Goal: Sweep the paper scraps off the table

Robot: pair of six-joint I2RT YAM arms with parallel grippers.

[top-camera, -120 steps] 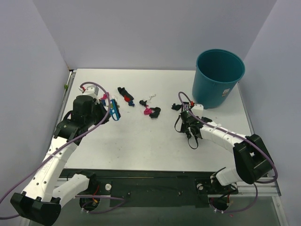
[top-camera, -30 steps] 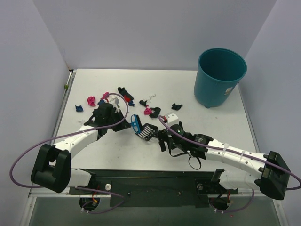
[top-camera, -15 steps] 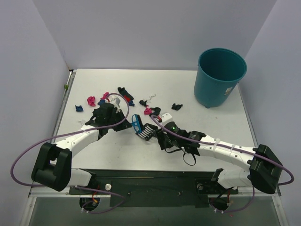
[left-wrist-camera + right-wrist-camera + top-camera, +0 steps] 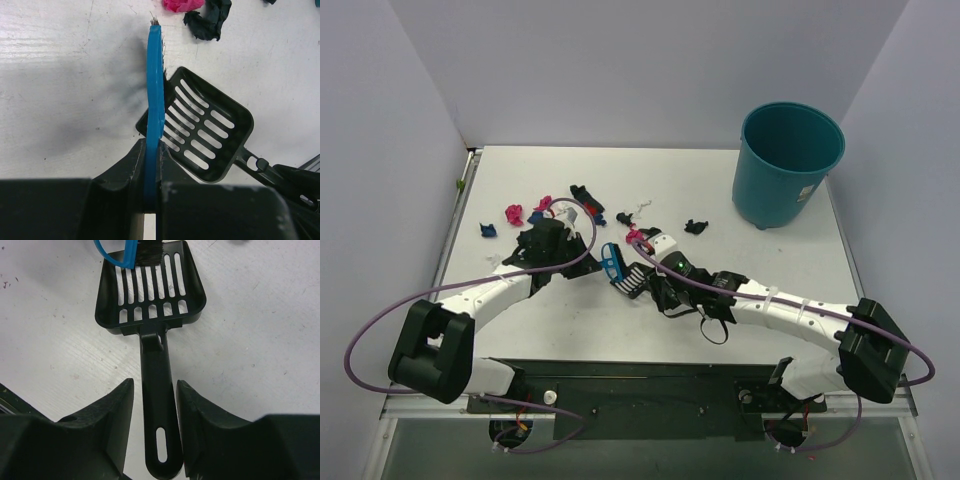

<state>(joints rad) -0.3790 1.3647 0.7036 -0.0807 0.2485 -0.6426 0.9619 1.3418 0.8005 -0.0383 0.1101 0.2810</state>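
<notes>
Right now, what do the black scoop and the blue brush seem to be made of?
The scoop looks like moulded black plastic, satin finish, with even slots and a hang hole in the handle. The brush has a smooth bright blue back, likely plastic, with dark bristles at its tip; the bristle fibre cannot be told.

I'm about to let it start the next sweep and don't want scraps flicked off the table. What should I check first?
1. The left tool is clamped on the brush: ok.
2. The right tool holds the scoop by its handle: ok.
3. The scoop is empty: ok, the table shows through every slot.
4. There are paper scraps between the bristles and the scoop mouth: not ok; the nearest lie beyond the brush tip.
5. The scoop lip is flat on the table: cannot tell.
6. The bin is upright and open: ok.
</notes>
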